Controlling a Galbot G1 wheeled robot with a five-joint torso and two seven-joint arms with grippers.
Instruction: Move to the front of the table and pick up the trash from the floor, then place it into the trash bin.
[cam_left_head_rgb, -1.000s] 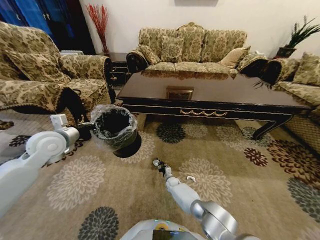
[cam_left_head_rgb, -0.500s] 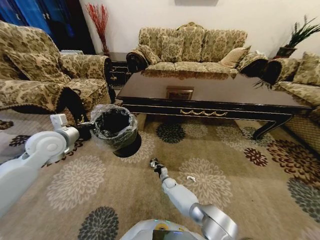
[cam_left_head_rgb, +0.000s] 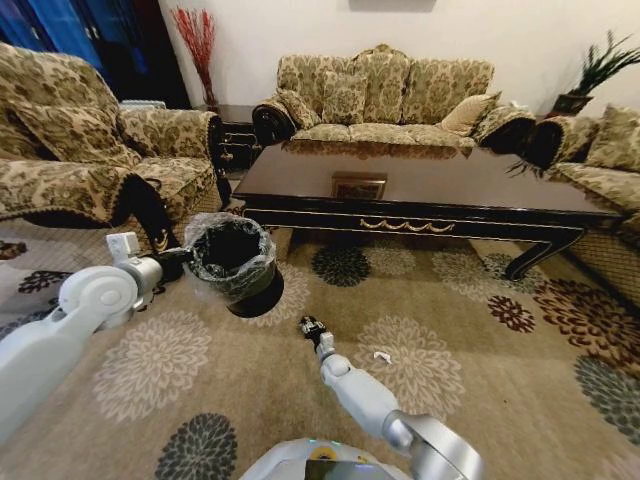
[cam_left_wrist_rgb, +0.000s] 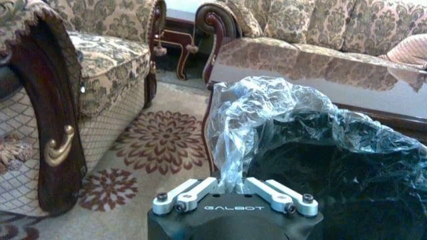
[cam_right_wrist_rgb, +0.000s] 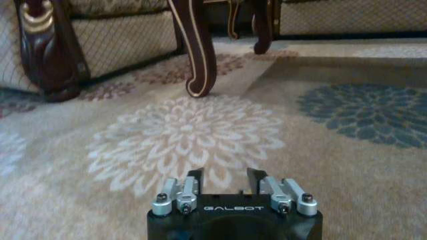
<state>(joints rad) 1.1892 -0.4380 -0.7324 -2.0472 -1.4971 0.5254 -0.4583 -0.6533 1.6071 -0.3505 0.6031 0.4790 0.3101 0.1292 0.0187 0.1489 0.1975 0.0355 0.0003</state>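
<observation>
Since a second ago the right arm has swung slightly toward the robot's left, so the right gripper (cam_left_head_rgb: 310, 325) now sits a little nearer the trash bin (cam_left_head_rgb: 232, 262), while the bin itself has edged a touch to the right in the head view. That right gripper hangs low over the patterned carpet (cam_left_head_rgb: 470, 300), between the bin and a small white paper scrap (cam_left_head_rgb: 381, 356) lying on a pale flower of the carpet, apart from both. In the right wrist view its jaws stand narrowly apart with nothing between them (cam_right_wrist_rgb: 224, 176), pointing across the carpet toward a curved dark leg (cam_right_wrist_rgb: 195, 50).

On the robot's left, the left gripper (cam_left_head_rgb: 183, 256) reaches to the bin's near-left side. The left wrist view shows its jaws (cam_left_wrist_rgb: 233, 186) closed on the crinkly clear plastic liner (cam_left_wrist_rgb: 267, 107) at the bin's rim, the bag bunching up right above them. The bin is round and black, tilted so its mouth faces up and toward the camera; whether its base rests on the carpet cannot be told.

Beyond the bin stands the long glossy dark coffee table (cam_left_head_rgb: 420, 185) with gold ornament on its front edge, the bin just in front of its left corner. Floral sofas (cam_left_head_rgb: 380, 95) ring the room behind and to both sides.
</observation>
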